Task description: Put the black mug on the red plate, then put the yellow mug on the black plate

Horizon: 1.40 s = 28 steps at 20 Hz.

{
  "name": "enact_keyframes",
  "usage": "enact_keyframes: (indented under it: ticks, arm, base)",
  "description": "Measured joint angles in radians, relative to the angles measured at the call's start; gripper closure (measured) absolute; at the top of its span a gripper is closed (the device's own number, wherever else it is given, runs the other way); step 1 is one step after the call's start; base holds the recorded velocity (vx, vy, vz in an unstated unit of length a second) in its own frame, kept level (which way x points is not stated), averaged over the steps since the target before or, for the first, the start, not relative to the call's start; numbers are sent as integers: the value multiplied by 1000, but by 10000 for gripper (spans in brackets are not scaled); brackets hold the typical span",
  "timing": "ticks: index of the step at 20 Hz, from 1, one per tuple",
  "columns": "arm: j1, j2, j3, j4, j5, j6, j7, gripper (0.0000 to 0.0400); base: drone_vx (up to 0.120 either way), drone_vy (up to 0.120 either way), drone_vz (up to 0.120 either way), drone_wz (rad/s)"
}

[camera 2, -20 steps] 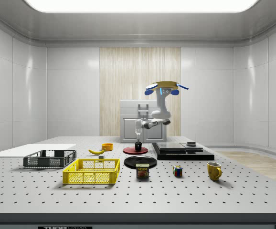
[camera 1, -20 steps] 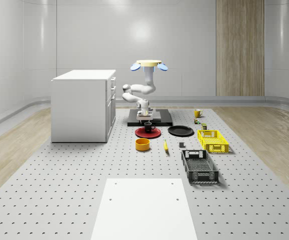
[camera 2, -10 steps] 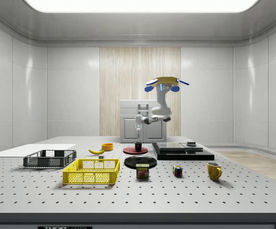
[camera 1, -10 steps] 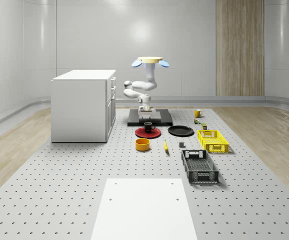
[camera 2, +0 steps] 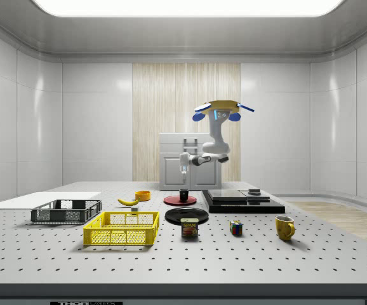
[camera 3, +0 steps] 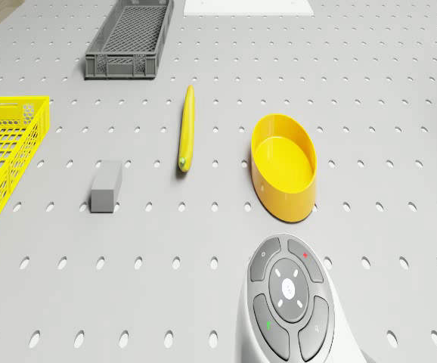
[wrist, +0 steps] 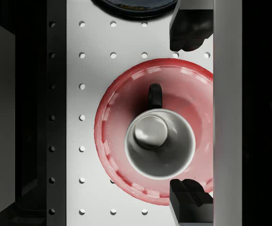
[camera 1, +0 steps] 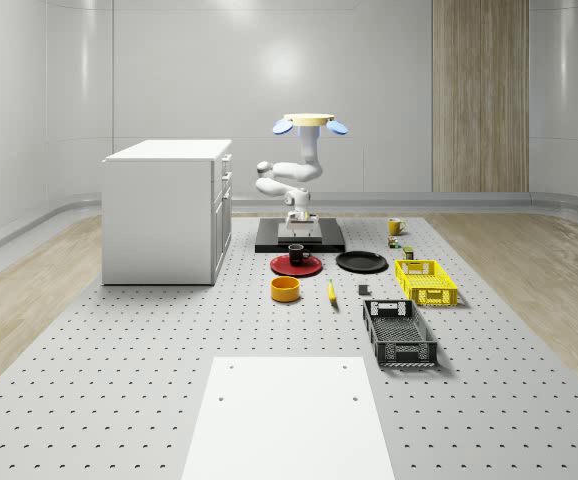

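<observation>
Hovering near the middle of the whole-scene view, above the dark platform (camera 1: 300,236) behind the plates: drone (camera 1: 309,123), arm folded beneath. Gripper (camera 1: 296,215) hanging clear above the black mug (camera 1: 296,254), fingers (wrist: 188,29) spread wide and empty, one at the upper edge and one at the lower edge of the wrist view. Black mug upright on the red plate (camera 1: 282,266), just below frame centre. Black plate (camera 1: 361,262) bare, beside the red one on the whole-scene view's right. Yellow mug (camera 1: 395,226) further back, right of centre, well apart from both plates. Yellow bowl (camera 3: 283,165) and banana (camera 3: 186,126) in the drone view.
</observation>
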Motion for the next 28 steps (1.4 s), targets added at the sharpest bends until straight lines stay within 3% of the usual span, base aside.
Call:
enact_keyframes:
  ticks: [4,28]
  arm:
    - [1,1,0,0,0,-1,0,0]
    - [4,6,-1,-1,-2,-6,-3,0]
  base:
    - [-10,120,0,0]
    - [-120,120,0,0]
